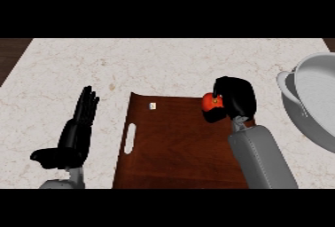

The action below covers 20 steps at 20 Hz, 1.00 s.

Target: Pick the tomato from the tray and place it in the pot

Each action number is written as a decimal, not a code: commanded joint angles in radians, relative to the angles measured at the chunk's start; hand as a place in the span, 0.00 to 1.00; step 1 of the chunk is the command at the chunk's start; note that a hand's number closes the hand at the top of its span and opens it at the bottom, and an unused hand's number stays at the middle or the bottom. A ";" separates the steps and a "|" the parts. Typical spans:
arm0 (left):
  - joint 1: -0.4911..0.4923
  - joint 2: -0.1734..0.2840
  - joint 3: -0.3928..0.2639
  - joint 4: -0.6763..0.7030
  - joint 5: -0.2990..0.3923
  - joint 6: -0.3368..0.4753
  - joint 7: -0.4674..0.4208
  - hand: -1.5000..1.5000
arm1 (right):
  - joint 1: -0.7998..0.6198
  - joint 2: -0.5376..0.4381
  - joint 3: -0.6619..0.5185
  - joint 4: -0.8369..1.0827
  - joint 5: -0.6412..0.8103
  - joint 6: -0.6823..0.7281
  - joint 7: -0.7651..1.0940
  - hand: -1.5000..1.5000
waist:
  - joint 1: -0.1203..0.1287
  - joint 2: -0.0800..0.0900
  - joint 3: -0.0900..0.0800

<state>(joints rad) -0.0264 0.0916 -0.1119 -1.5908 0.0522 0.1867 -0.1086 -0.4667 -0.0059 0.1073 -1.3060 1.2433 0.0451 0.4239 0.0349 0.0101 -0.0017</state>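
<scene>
Red tomato (211, 103) clutched by right hand (234, 99) at tray (177, 150) edge, left hand (77, 128) straight-fingered

Red tomato (211, 102) over dark wooden tray (177, 150), grey pot (314, 97) far right

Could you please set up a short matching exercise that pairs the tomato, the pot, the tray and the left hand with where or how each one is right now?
Things:
1. tomato
2. pot
3. tray
4. left hand

States:
A. brown, lying flat on the counter's middle
B. open, fingers straight, resting left of the tray
C. at the view's right edge, grey
D. red, with the right hand curled round it

Pairs: 1-D, 2-C, 3-A, 4-B
</scene>
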 commanded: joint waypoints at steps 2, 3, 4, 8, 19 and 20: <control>-0.016 -0.001 -0.010 -0.020 -0.008 0.004 0.044 0.50 | -0.233 0.006 0.006 0.106 0.056 -0.107 0.251 1.00 | 0.003 -0.006 0.002; 0.021 -0.004 -0.008 0.004 -0.021 0.009 -0.008 0.50 | -0.251 0.006 0.022 0.097 0.093 -0.139 0.269 1.00 | 0.000 -0.006 0.001; -0.018 -0.022 -0.003 0.025 -0.013 0.022 0.014 0.50 | -0.315 0.006 0.008 0.119 0.119 -0.129 0.298 1.00 | -0.004 -0.005 0.001; 0.028 -0.021 -0.011 -0.030 -0.016 0.022 0.026 0.50 | -0.334 0.006 0.069 0.100 0.209 -0.114 0.431 1.00 | -0.021 -0.012 0.001; 0.043 -0.001 0.035 -0.016 0.006 -0.015 0.004 0.50 | -0.370 -0.066 -0.067 0.078 0.280 -0.078 0.546 1.00 | -0.031 -0.011 0.002; 0.089 -0.018 0.010 0.000 -0.032 0.004 -0.062 0.50 | -0.360 -0.136 -0.110 0.073 0.240 -0.049 0.487 1.00 | -0.033 -0.011 0.002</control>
<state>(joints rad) 0.0245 0.0838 -0.0957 -1.6031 0.0409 0.1826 -0.1239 -0.8407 -0.0725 0.0541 -1.2158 1.4996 -0.0181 0.9242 0.0057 -0.0006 -0.0004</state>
